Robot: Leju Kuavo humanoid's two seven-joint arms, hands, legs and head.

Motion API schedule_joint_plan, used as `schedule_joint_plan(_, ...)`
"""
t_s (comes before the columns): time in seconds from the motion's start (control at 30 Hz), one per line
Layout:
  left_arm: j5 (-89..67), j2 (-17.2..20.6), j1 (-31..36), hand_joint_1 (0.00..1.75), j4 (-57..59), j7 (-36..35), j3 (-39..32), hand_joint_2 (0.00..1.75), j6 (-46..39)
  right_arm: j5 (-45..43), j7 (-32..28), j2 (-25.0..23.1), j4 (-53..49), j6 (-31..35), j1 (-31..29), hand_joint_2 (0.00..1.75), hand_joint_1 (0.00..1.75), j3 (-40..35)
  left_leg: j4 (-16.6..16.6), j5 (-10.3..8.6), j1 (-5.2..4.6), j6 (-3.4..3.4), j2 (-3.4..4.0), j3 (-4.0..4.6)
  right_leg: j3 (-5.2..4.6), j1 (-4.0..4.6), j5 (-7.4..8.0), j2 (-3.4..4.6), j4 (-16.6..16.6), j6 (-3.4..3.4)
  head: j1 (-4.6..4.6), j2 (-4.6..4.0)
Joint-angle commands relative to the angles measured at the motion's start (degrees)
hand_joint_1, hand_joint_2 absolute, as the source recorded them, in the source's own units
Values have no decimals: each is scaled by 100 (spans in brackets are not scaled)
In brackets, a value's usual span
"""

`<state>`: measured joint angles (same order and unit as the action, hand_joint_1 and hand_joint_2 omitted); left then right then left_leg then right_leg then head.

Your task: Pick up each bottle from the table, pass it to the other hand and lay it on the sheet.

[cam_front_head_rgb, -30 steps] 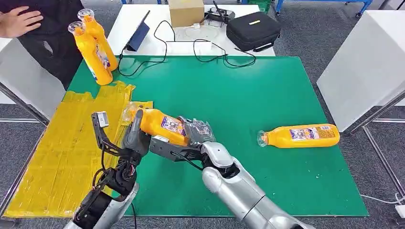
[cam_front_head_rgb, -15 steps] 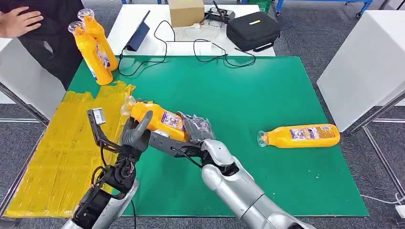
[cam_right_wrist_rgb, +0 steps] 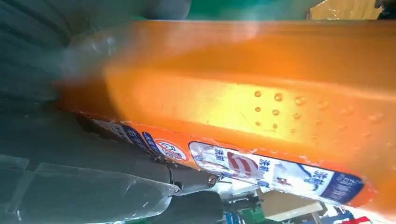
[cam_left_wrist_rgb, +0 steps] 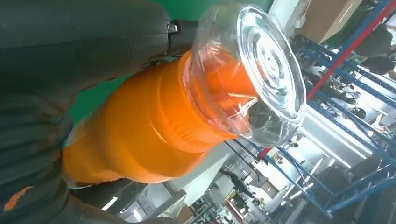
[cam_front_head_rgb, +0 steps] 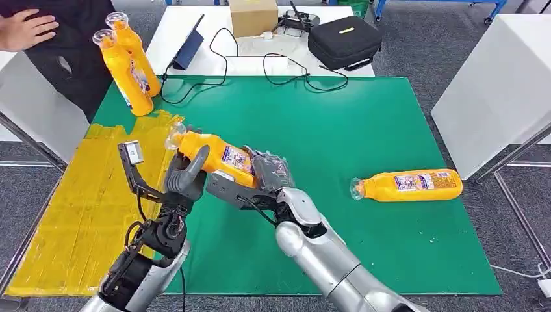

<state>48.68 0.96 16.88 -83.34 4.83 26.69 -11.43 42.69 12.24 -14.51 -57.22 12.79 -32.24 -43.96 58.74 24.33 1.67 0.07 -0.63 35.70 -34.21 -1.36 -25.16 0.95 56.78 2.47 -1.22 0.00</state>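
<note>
An orange bottle point(cam_front_head_rgb: 217, 158) with a clear cap is held tilted above the green mat point(cam_front_head_rgb: 338, 123), cap end pointing toward the yellow sheet point(cam_front_head_rgb: 71, 208). My right hand point(cam_front_head_rgb: 263, 174) grips its bottom end. My left hand point(cam_front_head_rgb: 186, 177) is open around the bottle near the neck, thumb up against its side. In the left wrist view the neck and cap point(cam_left_wrist_rgb: 243, 74) sit between my dark fingers point(cam_left_wrist_rgb: 84, 42). The right wrist view has the labelled body point(cam_right_wrist_rgb: 261, 93) close against that hand. Another orange bottle point(cam_front_head_rgb: 408, 184) lies on its side at the mat's right.
Two more orange bottles point(cam_front_head_rgb: 128, 71) stand upright at the mat's far left corner. A person's hand point(cam_front_head_rgb: 25, 29) is at the top left. Behind the mat are cables, a cardboard box point(cam_front_head_rgb: 253, 15) and a black case point(cam_front_head_rgb: 343, 40). A white table point(cam_front_head_rgb: 500, 84) stands to the right.
The held bottle has risen and shifted a little toward the yellow sheet, tilting cap end up. My left hand has come up with it and is open around the neck.
</note>
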Motion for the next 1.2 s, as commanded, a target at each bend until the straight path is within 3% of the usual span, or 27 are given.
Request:
schedule_joint_plan(0.03,11,-58,50,0,317,-107,456,175,41,-58,-109,-169,-48,93,-377,175,175,-50,0,6,-6,8,8,-13,10,-1,-6,-3,3,-11,0,0)
schedule_joint_plan(0.5,8,-23,65,0,248,-31,485,175,62,-146,-196,-143,-66,323,-269,175,175,134,-1,8,-6,11,7,-21,19,-1,-9,-8,2,-15,0,0)
schedule_joint_plan(0.73,-258,115,-47,0,-543,288,92,175,-1,-775,-410,-112,393,471,-159,175,175,659,2,8,-5,10,12,-17,13,0,-7,-1,4,-13,2,0)
schedule_joint_plan(0.87,-1408,310,-618,0,-1252,764,-901,175,-501,-1387,-743,408,-746,477,394,175,175,1434,-7,3,-3,6,9,-15,12,0,-2,1,-6,-9,-2,0)
schedule_joint_plan(0.93,-1381,238,-896,0,-1283,540,-1311,175,-314,-1541,-823,671,-1733,351,672,175,175,1679,-8,11,-3,13,6,-32,33,3,-10,-10,-10,-16,0,0)
schedule_joint_plan(1.2,-1444,157,-939,0,-959,525,-1193,175,-144,-1402,-723,882,-2430,284,990,175,175,1744,-7,5,-6,12,-14,-26,30,1,-11,-30,-9,-14,0,0)
